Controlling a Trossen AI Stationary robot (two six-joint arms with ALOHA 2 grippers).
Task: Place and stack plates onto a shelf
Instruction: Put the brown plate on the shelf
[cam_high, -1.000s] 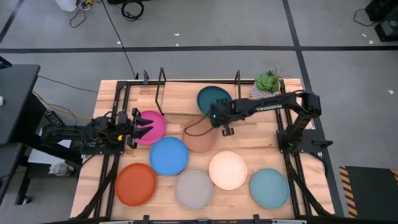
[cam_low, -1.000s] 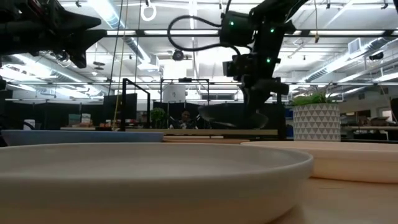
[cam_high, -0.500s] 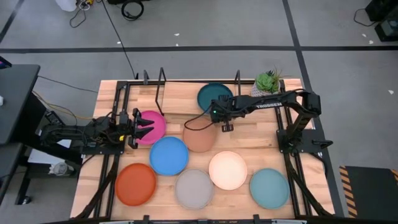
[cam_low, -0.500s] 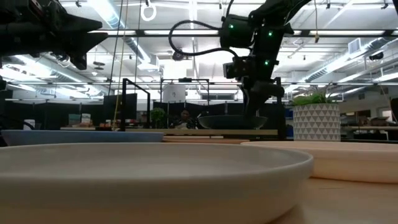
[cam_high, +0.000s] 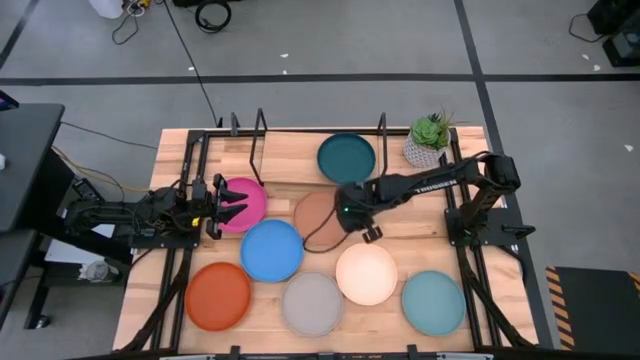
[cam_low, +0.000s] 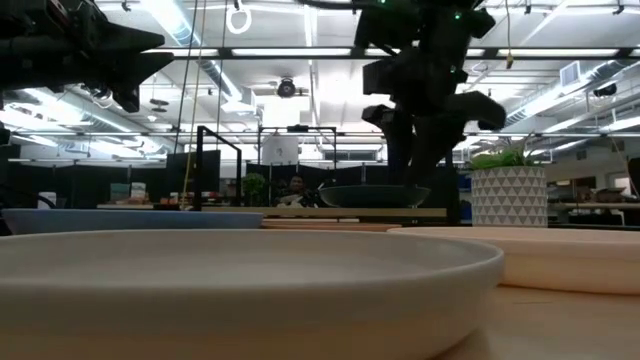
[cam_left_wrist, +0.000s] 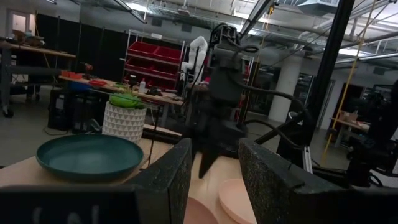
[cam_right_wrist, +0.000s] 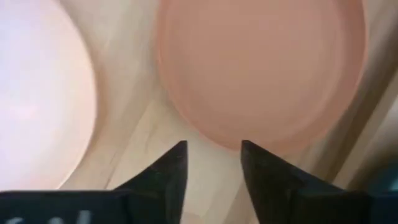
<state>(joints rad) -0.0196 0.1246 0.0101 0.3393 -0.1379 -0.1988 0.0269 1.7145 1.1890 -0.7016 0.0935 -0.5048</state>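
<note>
The dark teal plate lies flat on the shelf at the table's far edge, between black hoops. My right gripper hovers open above the right rim of the tan plate, which lies on the table; its fingers touch nothing. My left gripper waits open above the pink plate. Blue, orange, grey, cream and light blue plates lie flat on the table nearer the front edge.
A potted plant in a white pot stands at the shelf's right end, beside the teal plate. Black hoop uprights rise from the shelf. Bare wood shows on the shelf left of the teal plate.
My right gripper has let go of the dark teal plate, which went from tilted to lying flat on the shelf. The gripper then moved toward the table's near edge, coming to stand over the tan plate.
</note>
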